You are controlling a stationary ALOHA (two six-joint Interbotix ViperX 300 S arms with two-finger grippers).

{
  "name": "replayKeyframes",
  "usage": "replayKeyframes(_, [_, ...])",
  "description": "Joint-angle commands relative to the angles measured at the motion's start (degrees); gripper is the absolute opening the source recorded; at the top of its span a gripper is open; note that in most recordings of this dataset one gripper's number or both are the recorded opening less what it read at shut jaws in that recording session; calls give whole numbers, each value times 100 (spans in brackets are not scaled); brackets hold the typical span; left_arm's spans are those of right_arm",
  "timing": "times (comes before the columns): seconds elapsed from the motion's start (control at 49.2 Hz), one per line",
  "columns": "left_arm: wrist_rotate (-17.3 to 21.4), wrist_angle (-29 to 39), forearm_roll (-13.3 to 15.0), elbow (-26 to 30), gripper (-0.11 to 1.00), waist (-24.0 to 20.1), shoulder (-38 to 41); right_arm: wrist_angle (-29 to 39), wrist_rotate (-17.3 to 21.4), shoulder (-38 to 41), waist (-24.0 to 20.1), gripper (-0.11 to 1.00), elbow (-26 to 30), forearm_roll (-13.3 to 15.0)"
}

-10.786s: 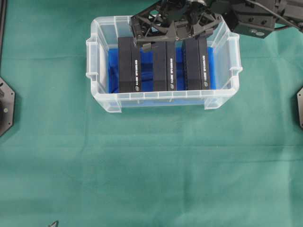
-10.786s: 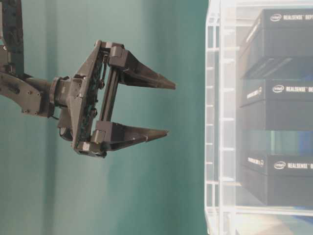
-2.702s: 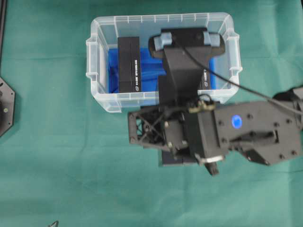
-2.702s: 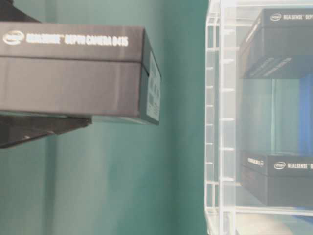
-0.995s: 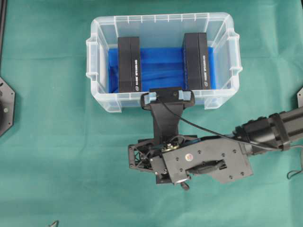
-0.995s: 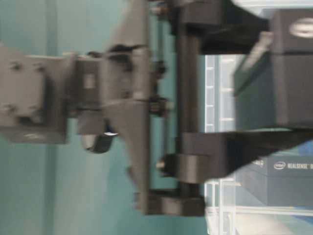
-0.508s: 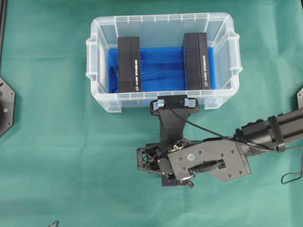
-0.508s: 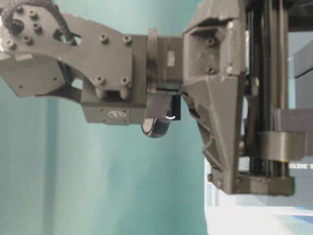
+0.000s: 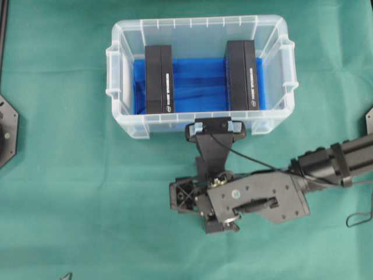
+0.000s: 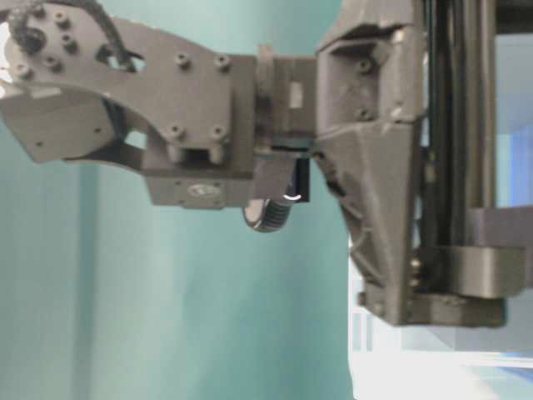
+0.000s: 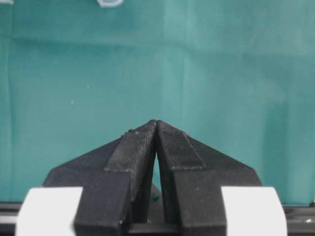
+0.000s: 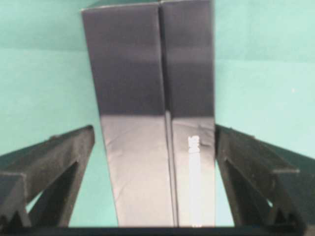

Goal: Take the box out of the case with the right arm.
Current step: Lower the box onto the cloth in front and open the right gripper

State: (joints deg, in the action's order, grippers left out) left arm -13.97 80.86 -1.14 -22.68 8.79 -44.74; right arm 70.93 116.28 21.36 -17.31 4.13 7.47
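Since the box (image 12: 152,113) lies on the green cloth (image 9: 70,192) outside the case (image 9: 119,116), we judge it stiff, light cardboard, best pinched across its long sides; right gripper (image 12: 152,187) gapes, clear of it

One case (image 9: 201,125); two black boxes (image 9: 159,79) inside it; a third box (image 12: 152,118) on the green cloth (image 9: 76,198).
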Motion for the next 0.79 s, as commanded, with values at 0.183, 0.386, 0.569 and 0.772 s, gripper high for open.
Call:
replayKeyframes(0.183, [-9, -26, -18, 53, 0, 26, 9, -9, 0, -255, -18, 93, 62, 18])
replayKeyframes(0.386, [-9, -26, -18, 53, 0, 26, 18, 35, 0, -492, 9, 93, 132, 18])
replayKeyframes(0.569, [-18, -26, -18, 53, 0, 26, 9, 413, -26, -826, 35, 93, 299, 70])
replayKeyframes(0.772, [-9, -26, -18, 53, 0, 26, 18, 1257, -79, -1107, 53, 93, 738, 378])
